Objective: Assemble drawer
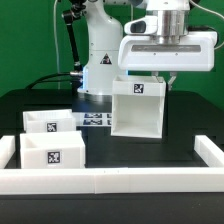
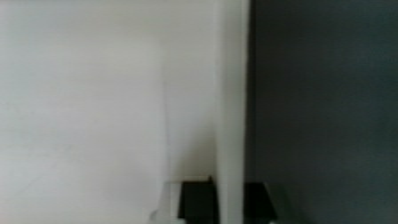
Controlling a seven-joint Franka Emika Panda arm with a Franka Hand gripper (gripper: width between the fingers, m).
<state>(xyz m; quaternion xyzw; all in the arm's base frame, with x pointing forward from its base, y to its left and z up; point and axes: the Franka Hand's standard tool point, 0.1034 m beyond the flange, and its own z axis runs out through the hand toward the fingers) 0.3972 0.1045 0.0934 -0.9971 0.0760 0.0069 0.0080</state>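
Note:
The tall white housing (image 1: pixel 138 110) stands upright near the middle of the black table, open side forward, with a square tag on its top front. My gripper (image 1: pixel 166 79) is straight above the housing's edge on the exterior view's right. In the wrist view the two dark fingers (image 2: pixel 194 201) sit on either side of the housing's thin white wall (image 2: pixel 228 100), and the gripper (image 2: pixel 228 192) is shut on it. Two smaller open-top trays stand on the exterior view's left, one further back (image 1: pixel 48 125) and one nearer (image 1: pixel 52 156), each with a tag.
A long low white border wall (image 1: pixel 120 180) runs along the front and turns back at both ends. The marker board (image 1: pixel 97 120) lies flat behind the trays. The arm's white base (image 1: pixel 98 60) stands at the back.

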